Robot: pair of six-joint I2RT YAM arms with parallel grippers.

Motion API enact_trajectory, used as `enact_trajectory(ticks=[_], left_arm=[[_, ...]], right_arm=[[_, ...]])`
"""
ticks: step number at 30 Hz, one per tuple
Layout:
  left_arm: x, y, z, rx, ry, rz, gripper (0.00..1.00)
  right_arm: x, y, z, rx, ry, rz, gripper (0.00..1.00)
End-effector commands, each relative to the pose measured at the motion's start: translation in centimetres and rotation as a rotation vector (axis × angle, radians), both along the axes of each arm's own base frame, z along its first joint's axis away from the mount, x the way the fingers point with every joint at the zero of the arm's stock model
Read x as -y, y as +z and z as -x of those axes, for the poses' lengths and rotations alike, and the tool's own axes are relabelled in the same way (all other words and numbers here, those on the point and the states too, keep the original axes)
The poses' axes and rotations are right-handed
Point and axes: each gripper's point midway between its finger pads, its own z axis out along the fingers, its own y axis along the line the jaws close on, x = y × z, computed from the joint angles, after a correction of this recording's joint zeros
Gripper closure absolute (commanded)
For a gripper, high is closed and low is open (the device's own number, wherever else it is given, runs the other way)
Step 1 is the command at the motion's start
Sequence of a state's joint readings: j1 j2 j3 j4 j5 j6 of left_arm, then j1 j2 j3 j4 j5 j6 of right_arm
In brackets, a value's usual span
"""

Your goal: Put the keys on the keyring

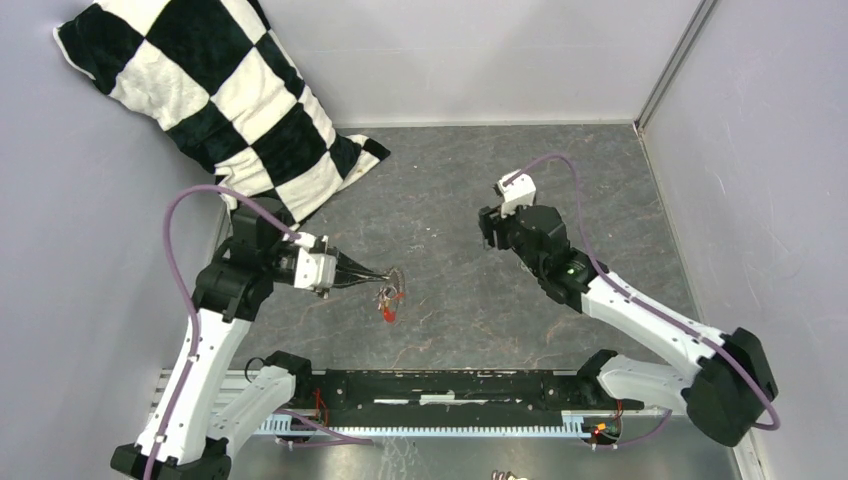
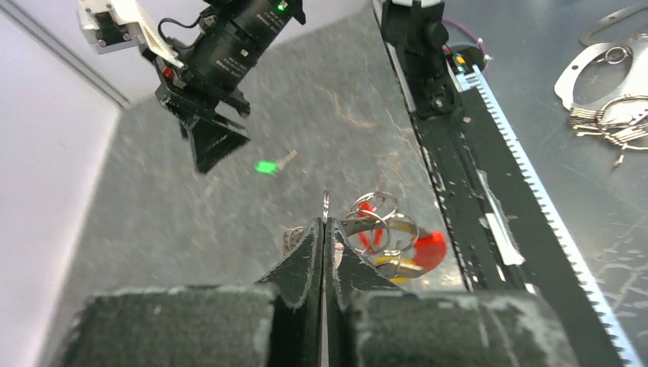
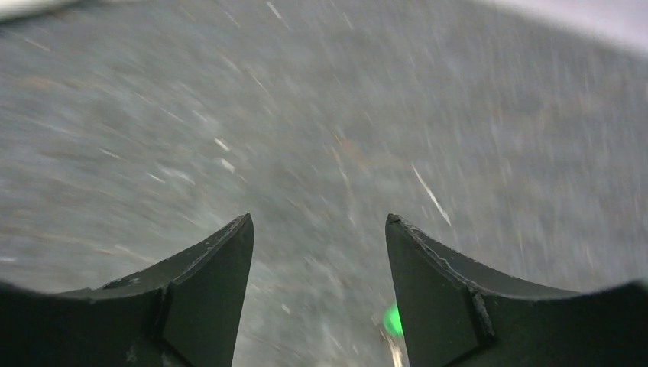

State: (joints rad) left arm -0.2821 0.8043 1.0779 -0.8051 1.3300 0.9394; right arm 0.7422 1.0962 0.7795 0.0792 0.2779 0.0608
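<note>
Left gripper (image 2: 325,225): jaws pressed together on the wire of the keyring (image 2: 374,218), with a thin edge of ring standing up between the tips. Hangs high over the worktop (image 1: 560,180), left of centre and toward the near edge. Silver coils bunched just beside the tips in the left wrist view, a red strap (image 2: 364,229) showing among them. Red key (image 2: 429,248) and yellow key (image 2: 397,267) sitting in the same cluster, touching the coils. Cannot tell whether threaded on or merely lying against. Reads from overhead as a small tangle at the gripper's tips, red head nearest the near edge.

Right gripper (image 3: 319,222): jaws spread apart, bare worktop showing through the gap. Hovers above the worktop right of centre, well apart from the left gripper. Green key (image 2: 266,167) lying flat on the worktop, apart from the keyring and well below the right gripper's tips. Shows in the right wrist view only as a blurred green head at the inner edge of one finger.

Also recorded: checkered cushion (image 1: 200,100) in the far left corner, leaning against the wall. Toothed rail (image 1: 450,385) along the near edge. Metal handcuffs and a ring of small keys lying beyond that rail.
</note>
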Motion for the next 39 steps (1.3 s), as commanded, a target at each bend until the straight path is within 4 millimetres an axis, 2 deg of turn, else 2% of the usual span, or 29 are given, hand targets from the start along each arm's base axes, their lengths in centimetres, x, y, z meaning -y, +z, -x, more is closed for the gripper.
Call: enact_trajectory(ticks=[1, 4, 6, 12, 17, 23, 32, 39], left_arm=[[-0.4, -2.3, -0.5, -0.156, 0.083, -0.056, 0.98], [-0.5, -3.8, -0.5, -0.21, 0.086, -0.095, 0.98], [-0.7, -4.7, -0.4, -0.222, 0.086, -0.124, 0.98], [-1.1, -6.0, 0.2, -0.257, 0.098, -0.157, 0.98], [-1.3, -5.8, 0.6, -0.247, 0.107, -0.156, 0.98], [-1.4, -5.8, 0.6, -0.25, 0.116, -0.158, 0.98], [-1.5, -5.9, 0.4, -0.257, 0.128, -0.166, 0.98], [-1.5, -5.6, 0.3, -0.237, 0.134, -0.167, 0.98]], right_arm=[[6.1, -9.4, -0.8, -0.23, -0.235, 0.037, 0.29], [7.7, -13.0, -0.5, -0.292, -0.274, 0.079, 0.29], [7.8, -14.6, -0.3, -0.321, -0.262, 0.121, 0.31], [8.2, -17.2, 0.5, -0.359, -0.235, 0.186, 0.35], [8.5, -18.2, 0.7, -0.359, -0.237, 0.21, 0.36], [8.4, -19.3, 0.6, -0.376, -0.242, 0.218, 0.42], [9.6, -20.6, 0.3, -0.381, -0.312, 0.269, 0.45], [9.7, -21.2, 0.0, -0.384, -0.323, 0.281, 0.56]])
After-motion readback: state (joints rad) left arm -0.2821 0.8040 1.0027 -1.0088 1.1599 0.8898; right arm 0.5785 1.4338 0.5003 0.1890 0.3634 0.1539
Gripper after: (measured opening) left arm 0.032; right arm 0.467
